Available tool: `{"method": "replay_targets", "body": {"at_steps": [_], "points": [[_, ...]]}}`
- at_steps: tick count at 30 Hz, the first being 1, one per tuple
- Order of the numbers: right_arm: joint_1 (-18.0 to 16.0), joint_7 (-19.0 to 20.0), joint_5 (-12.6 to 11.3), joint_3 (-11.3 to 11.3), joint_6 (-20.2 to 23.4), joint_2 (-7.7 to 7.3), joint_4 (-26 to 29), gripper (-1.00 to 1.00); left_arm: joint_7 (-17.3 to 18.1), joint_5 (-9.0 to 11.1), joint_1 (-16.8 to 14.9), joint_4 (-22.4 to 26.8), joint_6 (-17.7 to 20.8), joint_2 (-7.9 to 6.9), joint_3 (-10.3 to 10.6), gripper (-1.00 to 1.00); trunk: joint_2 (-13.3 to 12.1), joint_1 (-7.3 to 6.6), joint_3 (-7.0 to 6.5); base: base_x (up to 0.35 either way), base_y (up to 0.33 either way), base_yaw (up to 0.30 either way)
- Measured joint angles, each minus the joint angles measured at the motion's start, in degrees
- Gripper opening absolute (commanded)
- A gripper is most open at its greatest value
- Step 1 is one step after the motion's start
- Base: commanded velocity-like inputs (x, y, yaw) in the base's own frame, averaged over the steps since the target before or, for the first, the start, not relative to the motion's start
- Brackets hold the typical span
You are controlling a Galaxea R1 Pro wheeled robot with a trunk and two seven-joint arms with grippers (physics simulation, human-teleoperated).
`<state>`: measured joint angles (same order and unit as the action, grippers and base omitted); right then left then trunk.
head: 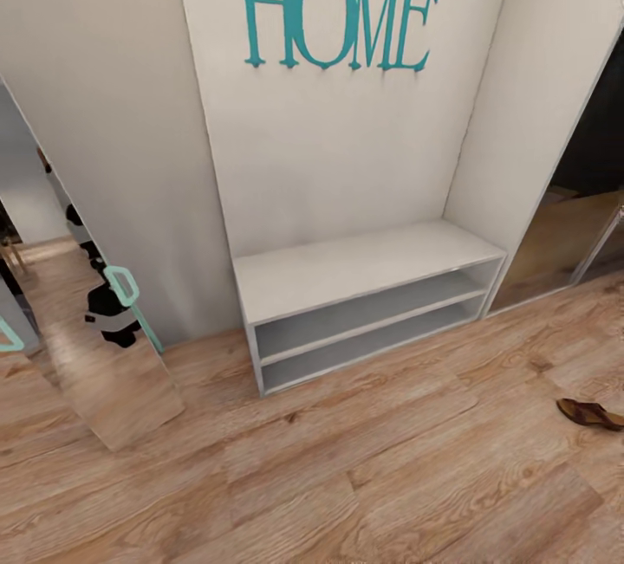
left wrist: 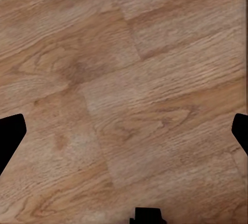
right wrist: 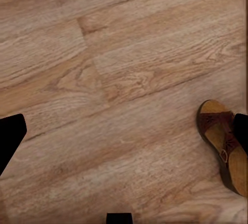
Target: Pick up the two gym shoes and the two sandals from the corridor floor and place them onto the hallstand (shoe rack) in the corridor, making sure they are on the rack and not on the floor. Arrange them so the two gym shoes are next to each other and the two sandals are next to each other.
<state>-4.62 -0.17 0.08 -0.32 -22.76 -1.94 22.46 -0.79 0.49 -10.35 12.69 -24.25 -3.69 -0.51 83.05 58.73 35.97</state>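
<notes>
One dark brown sandal [head: 589, 414] with a tan footbed lies on the wood-plank corridor floor [head: 390, 477] at the right edge of the head view. In the right wrist view the other sandal [right wrist: 226, 149] sits beside one dark fingertip [right wrist: 241, 131]. My right gripper [right wrist: 124, 136] is open above the floor, with nothing between its fingers. The left gripper [left wrist: 124, 136] is also open, with bare planks [left wrist: 129, 79] beneath it. The gym shoes are out of view, but the hallstand is in view.
A plain low grey two-shelf hallstand [head: 364, 265] stands in a white alcove under teal "HOME" lettering [head: 338, 14]. A mirror panel [head: 95, 347] leans at the left. A mirrored door [head: 572, 235] is at the right.
</notes>
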Motion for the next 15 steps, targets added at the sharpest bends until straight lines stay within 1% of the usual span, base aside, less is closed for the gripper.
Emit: {"method": "replay_targets", "body": {"at_steps": [15], "points": [[0.00,0.00,0.00,0.00,0.00,0.00,0.00,1.00,-0.03,0.07,0.00,0.06,0.00,0.05,-0.07,1.00,0.00,0.00,1.15,0.000,0.000,-0.170]]}}
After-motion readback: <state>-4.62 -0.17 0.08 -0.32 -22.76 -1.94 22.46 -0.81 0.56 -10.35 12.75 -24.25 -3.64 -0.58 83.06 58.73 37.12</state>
